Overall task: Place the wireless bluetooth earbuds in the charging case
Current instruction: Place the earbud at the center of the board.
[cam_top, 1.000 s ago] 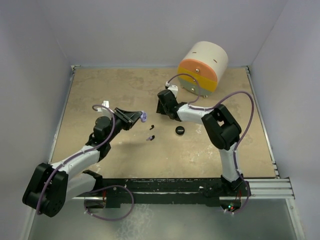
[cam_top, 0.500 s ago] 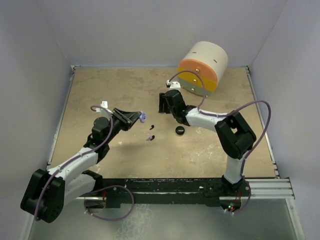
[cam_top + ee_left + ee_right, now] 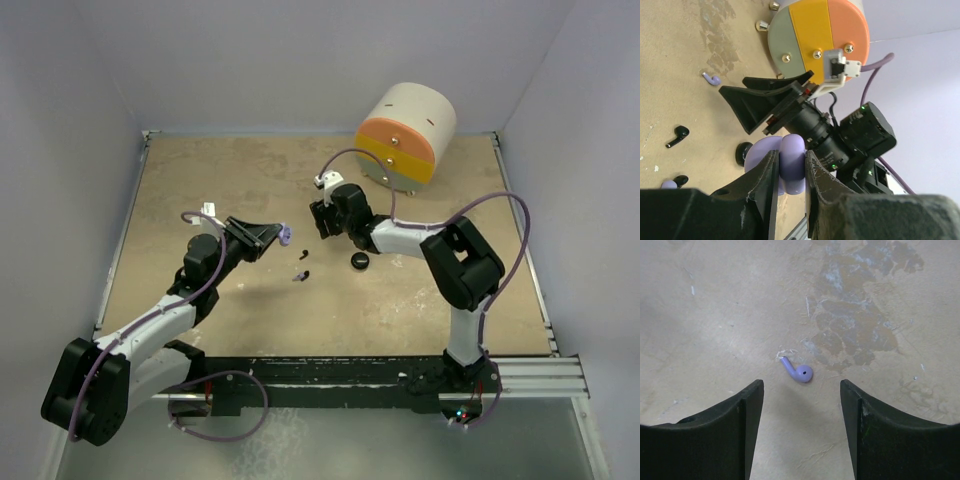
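Note:
My left gripper (image 3: 272, 236) (image 3: 791, 156) is shut on the lavender charging case (image 3: 790, 167) (image 3: 285, 235), held above the table. My right gripper (image 3: 319, 220) (image 3: 801, 390) hangs open just above the table. A lavender earbud (image 3: 800, 371) (image 3: 711, 78) lies just ahead of its fingertips, untouched. In the top view that earbud is hidden under the gripper. A black earbud (image 3: 304, 273) (image 3: 677, 137) lies mid-table. Beside it are another black piece (image 3: 680, 179) and a lavender one (image 3: 668, 184) (image 3: 296, 278).
A small black round puck (image 3: 360, 261) (image 3: 743, 152) sits right of the loose earbuds. A big cylinder with an orange, yellow and grey face (image 3: 405, 135) (image 3: 815, 35) lies at the back right. White walls enclose the tan table (image 3: 220, 190).
The right gripper has opened wider and its wrist has swung and settled over the lavender earbud. The left arm and the case have stayed put.

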